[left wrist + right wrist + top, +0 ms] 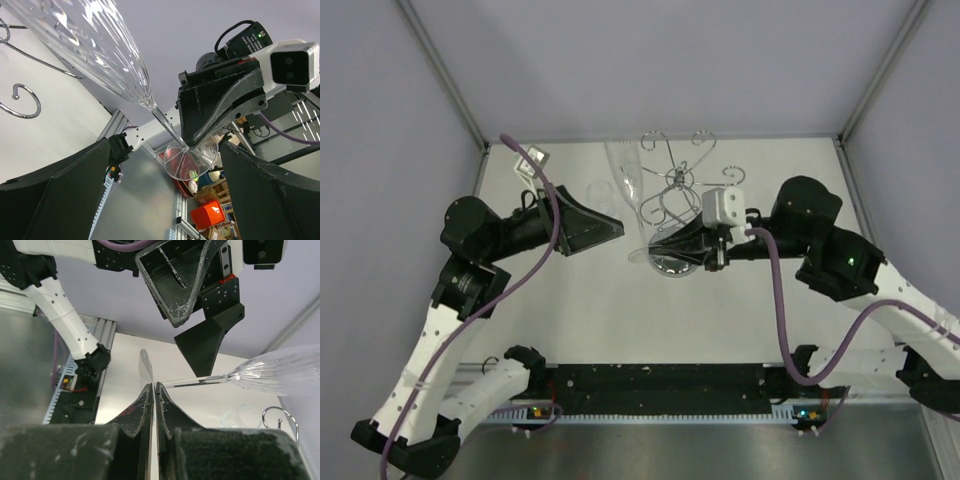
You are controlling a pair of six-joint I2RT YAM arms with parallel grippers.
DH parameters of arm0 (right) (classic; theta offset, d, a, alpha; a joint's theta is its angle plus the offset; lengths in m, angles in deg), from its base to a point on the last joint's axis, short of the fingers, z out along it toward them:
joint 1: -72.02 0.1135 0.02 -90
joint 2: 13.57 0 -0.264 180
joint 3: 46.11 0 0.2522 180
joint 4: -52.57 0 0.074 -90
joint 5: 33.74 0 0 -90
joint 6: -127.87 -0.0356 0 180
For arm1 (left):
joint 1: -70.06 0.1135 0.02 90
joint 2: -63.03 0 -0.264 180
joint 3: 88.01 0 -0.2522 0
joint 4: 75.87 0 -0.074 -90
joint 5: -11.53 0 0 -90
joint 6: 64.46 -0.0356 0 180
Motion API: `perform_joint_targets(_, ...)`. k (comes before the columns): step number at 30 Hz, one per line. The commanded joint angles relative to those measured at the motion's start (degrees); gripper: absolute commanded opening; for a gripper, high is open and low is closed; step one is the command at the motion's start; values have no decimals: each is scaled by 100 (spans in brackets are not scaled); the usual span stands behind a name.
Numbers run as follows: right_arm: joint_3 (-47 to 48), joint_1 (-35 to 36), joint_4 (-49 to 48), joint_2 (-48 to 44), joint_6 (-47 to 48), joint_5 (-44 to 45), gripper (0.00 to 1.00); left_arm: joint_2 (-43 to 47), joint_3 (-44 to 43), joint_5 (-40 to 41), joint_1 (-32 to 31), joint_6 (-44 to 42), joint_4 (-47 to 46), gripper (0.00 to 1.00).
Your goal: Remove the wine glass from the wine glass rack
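1. One narrow pinch is all that carries the wine glass [270, 375]. The right gripper [153, 390] is closed to a slit, apparently on the rim of the flat foot. In its wrist view the stem and bowl reach out sideways toward 3 o'clock. With that long overhang, the smooth foot could slip or turn in the pinch.
2. Too hard a squeeze on so thin an edge could chip or crack the foot.
3. In the top view the bowl lies at about 10 o'clock from the centre of the wine glass rack [676, 181], just beside its scrolled arms. Whether it is fully free of them cannot be told. A careless pull could knock glass against wire or tip the stand.
4. The left gripper [618, 228] is spread wide and empty at 9 o'clock of the right one, and the stem is seen between its fingers in its own view. If it were closed off-centre or fast, the stem could be struck and levered out of the pinch.
5. Both grippers are near each other, so a collision could be caused by any inward move.
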Motion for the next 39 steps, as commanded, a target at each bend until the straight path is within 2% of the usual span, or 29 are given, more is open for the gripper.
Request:
perform_joint_targets(1,45,551,-64,86,821,1189,0,64,80,103,-16,106,-328,98)
perform_joint_targets(7,-60,1096,-416,305,1243,2130,0,46,160,121,-16,97,-345,98)
perform_joint_targets(12,-183,1290,-723,420,1411,2509,0,11,169,121,-16,89,-337,97)
perform_joint_targets(19,-271,1528,-1049,578,1657,2975,0,-42,186,85,-16,62,-337,88)
perform_joint_targets(29,-228,1862,-1181,701,1930,3345,0,-68,169,94,-25,-17,-328,62)
perform_joint_targets(39,-236,2011,-1207,675,2009,3565,0,-77,160,94,-25,-26,-337,26)
